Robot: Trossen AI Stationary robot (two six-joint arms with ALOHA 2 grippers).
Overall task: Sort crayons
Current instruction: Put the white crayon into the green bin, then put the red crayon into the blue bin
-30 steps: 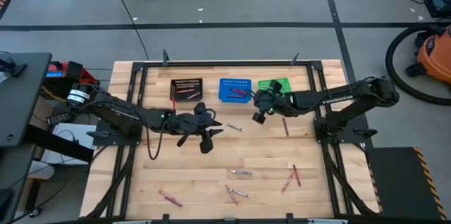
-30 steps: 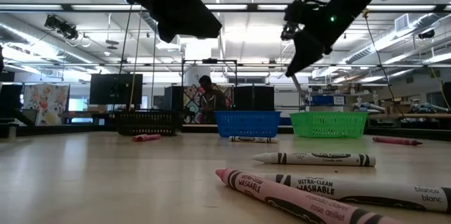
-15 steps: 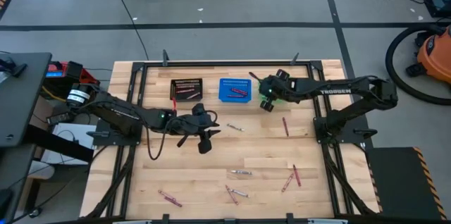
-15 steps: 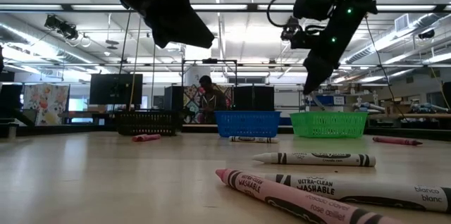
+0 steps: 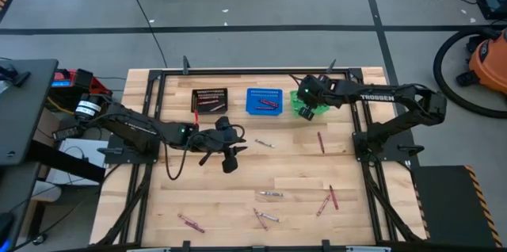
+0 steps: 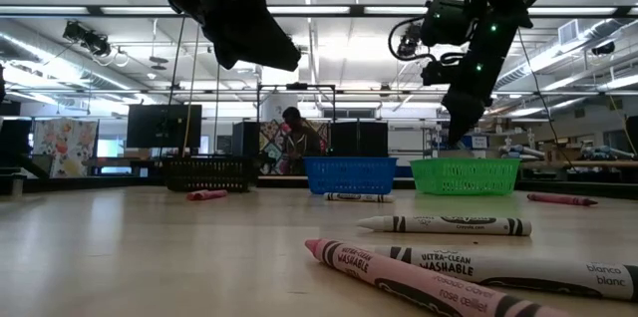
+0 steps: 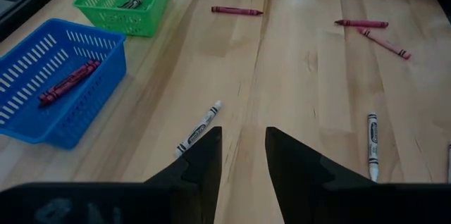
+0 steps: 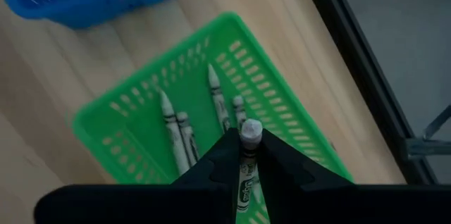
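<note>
My right gripper (image 8: 248,143) is shut on a pale grey crayon (image 8: 251,131) above the green mesh basket (image 8: 148,118), which holds several pale crayons (image 8: 171,129). In the high view the right gripper (image 5: 306,109) hangs over the green basket (image 5: 312,93) at the far right. My left gripper (image 7: 243,146) is open and empty above the table's middle (image 5: 232,155), with a pale crayon (image 7: 199,127) lying on the wood just beyond its fingers. Red crayons (image 7: 68,83) lie in the blue basket (image 7: 42,55). My right gripper pinches the pale grey crayon's shaft (image 8: 246,171) between its two fingers. The crayon lies along the fingers, and its end (image 8: 251,128) sticks out past the fingertips. The fingers point down from above, and the crayon hangs clear over the green basket.
A black basket (image 5: 211,98) stands left of the blue basket (image 5: 264,100) along the far edge. Loose crayons lie on the wood: a red one (image 5: 321,141) at the right, several near the front (image 5: 270,194) (image 5: 190,223). Crayons lie close in the low view (image 6: 444,224).
My right gripper has carried the pale crayon toward the table's far edge and a little right, from beside the blue basket to above the green basket, and stays shut on it. My left gripper has kept about still.
</note>
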